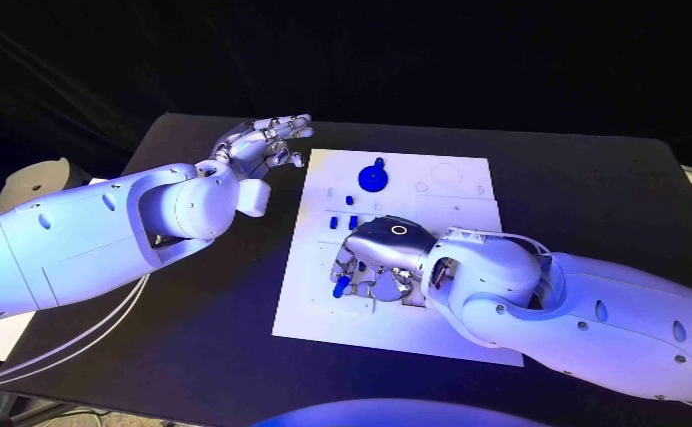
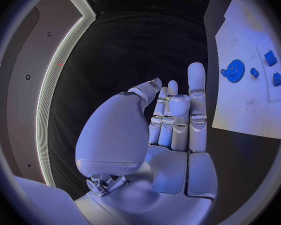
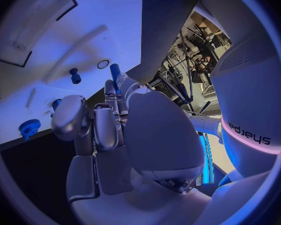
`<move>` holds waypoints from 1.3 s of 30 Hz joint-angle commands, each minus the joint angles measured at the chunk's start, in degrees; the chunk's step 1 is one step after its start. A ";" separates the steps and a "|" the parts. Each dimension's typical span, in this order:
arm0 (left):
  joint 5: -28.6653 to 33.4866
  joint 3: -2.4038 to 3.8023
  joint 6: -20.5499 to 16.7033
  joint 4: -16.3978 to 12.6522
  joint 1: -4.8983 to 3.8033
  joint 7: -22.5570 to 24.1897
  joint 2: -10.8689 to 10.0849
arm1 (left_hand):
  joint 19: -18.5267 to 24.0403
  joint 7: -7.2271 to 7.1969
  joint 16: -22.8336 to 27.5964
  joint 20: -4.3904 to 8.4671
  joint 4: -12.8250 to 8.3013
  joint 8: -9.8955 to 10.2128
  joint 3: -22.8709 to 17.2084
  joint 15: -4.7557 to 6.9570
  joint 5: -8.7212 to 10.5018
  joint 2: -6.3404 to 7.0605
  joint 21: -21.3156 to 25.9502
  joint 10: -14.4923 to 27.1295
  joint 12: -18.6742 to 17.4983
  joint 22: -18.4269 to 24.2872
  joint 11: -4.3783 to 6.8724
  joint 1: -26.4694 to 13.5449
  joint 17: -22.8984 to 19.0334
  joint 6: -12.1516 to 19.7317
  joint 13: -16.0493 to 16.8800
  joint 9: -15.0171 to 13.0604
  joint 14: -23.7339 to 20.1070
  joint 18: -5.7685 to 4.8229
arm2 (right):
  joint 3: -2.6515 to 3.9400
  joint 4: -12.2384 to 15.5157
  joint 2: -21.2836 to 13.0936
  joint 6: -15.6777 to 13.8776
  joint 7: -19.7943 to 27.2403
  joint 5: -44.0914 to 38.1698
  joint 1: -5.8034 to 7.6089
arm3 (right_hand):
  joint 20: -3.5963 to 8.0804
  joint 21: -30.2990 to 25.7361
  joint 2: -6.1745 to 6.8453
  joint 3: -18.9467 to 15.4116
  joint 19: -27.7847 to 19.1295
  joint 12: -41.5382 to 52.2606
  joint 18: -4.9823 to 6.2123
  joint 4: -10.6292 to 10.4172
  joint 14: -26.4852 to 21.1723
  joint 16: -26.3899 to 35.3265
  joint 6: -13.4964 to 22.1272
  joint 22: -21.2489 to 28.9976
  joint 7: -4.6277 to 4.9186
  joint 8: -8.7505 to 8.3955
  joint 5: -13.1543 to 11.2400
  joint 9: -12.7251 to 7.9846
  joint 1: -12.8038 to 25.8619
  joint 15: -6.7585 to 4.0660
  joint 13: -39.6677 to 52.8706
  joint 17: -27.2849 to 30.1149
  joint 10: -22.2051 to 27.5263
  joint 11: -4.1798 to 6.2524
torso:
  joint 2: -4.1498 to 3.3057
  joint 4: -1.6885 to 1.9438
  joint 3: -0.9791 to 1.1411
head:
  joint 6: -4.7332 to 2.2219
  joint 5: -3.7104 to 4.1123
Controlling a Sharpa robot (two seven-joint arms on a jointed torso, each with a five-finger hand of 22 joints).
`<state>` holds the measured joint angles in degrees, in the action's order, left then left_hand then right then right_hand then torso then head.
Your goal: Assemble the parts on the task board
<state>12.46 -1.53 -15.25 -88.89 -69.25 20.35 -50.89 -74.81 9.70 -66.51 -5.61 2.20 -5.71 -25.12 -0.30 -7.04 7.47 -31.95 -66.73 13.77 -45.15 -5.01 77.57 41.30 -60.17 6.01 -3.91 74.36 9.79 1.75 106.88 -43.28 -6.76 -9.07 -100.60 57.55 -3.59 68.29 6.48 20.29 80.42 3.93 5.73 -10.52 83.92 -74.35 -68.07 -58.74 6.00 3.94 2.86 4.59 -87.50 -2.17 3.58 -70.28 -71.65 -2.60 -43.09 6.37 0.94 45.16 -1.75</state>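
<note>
The white task board (image 1: 433, 172) lies in the middle of the black table. A blue gear (image 1: 374, 178) sits on its far part, with three small blue parts (image 1: 343, 222) just nearer. My right hand (image 1: 382, 257) hovers over the board's near left area, fingers curled down, and pinches a slim blue peg (image 1: 342, 287) at its fingertips. The right wrist view shows that peg (image 3: 115, 73) sticking out past the fingers, a short blue peg (image 3: 73, 75) standing on the board, and the gear (image 3: 29, 127). My left hand (image 1: 267, 142) is raised beside the board's far left corner, fingers spread, holding nothing.
In the left wrist view the board (image 2: 247, 105) carries the gear (image 2: 234, 69) and three small blue blocks (image 2: 270, 58). Bare black table (image 1: 216, 287) surrounds the board. My left forearm (image 1: 101, 232) lies across the table's left side.
</note>
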 commanded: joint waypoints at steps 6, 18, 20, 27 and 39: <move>-0.24 0.03 1.25 -0.05 -0.01 0.20 0.11 | 0.44 0.01 0.22 -0.12 -0.22 -0.10 -0.07 0.10 -0.31 0.11 0.27 0.26 0.14 0.06 -0.06 0.51 -0.05 0.44 0.06 0.04 -0.32 0.55 | -0.03 -0.50 -0.14 0.47 -1.16 -3.73 -0.17 | -0.03 0.05 -0.41 0.30 0.22 -0.23 0.33 0.02 2.96 -0.30 -0.12 0.04 0.35 0.06 0.37 0.05 0.10 0.30 0.04 0.00 -0.06 -0.38 | -0.05 0.01 0.09 | 0.03 0.07; -0.24 0.03 1.24 0.00 -0.01 0.17 0.07 | 0.44 0.01 0.22 -0.12 -0.22 -0.10 -0.07 0.10 -0.31 0.11 0.27 0.26 0.14 0.06 -0.06 0.51 -0.05 0.44 0.06 0.04 -0.32 0.55 | -0.03 -0.73 0.04 1.88 -2.33 -4.30 -0.19 | -0.04 0.06 -0.42 0.34 0.22 -0.22 0.33 0.04 2.97 -0.37 -0.18 0.02 0.37 0.08 0.36 0.06 0.15 0.31 0.05 -0.08 -0.11 -0.38 | 0.01 0.00 0.00 | 0.30 -0.01; -0.24 0.02 1.23 -0.03 -0.01 0.18 0.07 | 0.44 0.01 0.22 -0.12 -0.22 -0.10 -0.07 0.10 -0.31 0.11 0.27 0.26 0.14 0.06 -0.06 0.51 -0.05 0.44 0.06 0.04 -0.32 0.55 | -0.04 -0.92 0.32 2.39 -2.64 -4.52 -0.19 | -0.04 0.06 -0.42 0.34 0.22 -0.22 0.33 0.04 2.97 -0.37 -0.18 0.02 0.37 0.08 0.36 0.06 0.15 0.31 0.05 -0.08 -0.11 -0.38 | 0.03 0.00 -0.02 | 0.35 -0.01; -0.24 0.02 1.25 -0.06 -0.01 0.15 0.06 | 0.44 0.01 0.22 -0.12 -0.22 -0.10 -0.07 0.10 -0.31 0.11 0.27 0.26 0.14 0.06 -0.06 0.51 -0.05 0.44 0.06 0.04 -0.32 0.55 | -0.12 -1.33 1.00 3.13 -3.91 -5.73 -0.23 | -0.04 0.06 -0.42 0.34 0.22 -0.22 0.33 0.04 2.97 -0.37 -0.18 0.02 0.37 0.08 0.36 0.06 0.15 0.31 0.05 -0.08 -0.11 -0.38 | 0.01 0.04 0.00 | 0.41 0.02; -0.25 0.02 1.24 -0.19 -0.01 0.11 -0.07 | 0.44 0.01 0.22 -0.12 -0.22 -0.10 -0.07 0.10 -0.31 0.11 0.27 0.26 0.14 0.06 -0.06 0.51 -0.05 0.44 0.06 0.04 -0.32 0.55 | -0.48 -1.56 1.99 6.57 -5.24 -6.37 -0.25 | -0.26 -0.33 0.58 0.00 -0.07 -0.48 0.43 -0.18 2.80 -0.06 0.74 0.52 0.54 -0.39 0.25 -0.14 1.85 0.53 -0.04 0.38 0.72 -0.64 | -0.02 0.06 -0.03 | 0.48 -0.03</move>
<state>12.46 -1.54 -15.06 -88.92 -69.25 20.23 -50.99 -74.81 9.70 -66.51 -5.61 2.21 -5.71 -25.13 -0.30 -7.04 7.47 -31.95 -66.74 13.77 -45.16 -5.01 77.57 41.31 -60.17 5.99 -3.91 74.36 9.79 1.54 105.64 -41.34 -3.63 -12.80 -105.74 57.51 -3.60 68.29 7.20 20.25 80.42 3.64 5.73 -10.52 84.06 -74.34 -67.67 -58.26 6.55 3.89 3.02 4.60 -86.44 -2.02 3.65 -69.97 -71.12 -3.15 -43.08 6.42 0.91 45.62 -1.75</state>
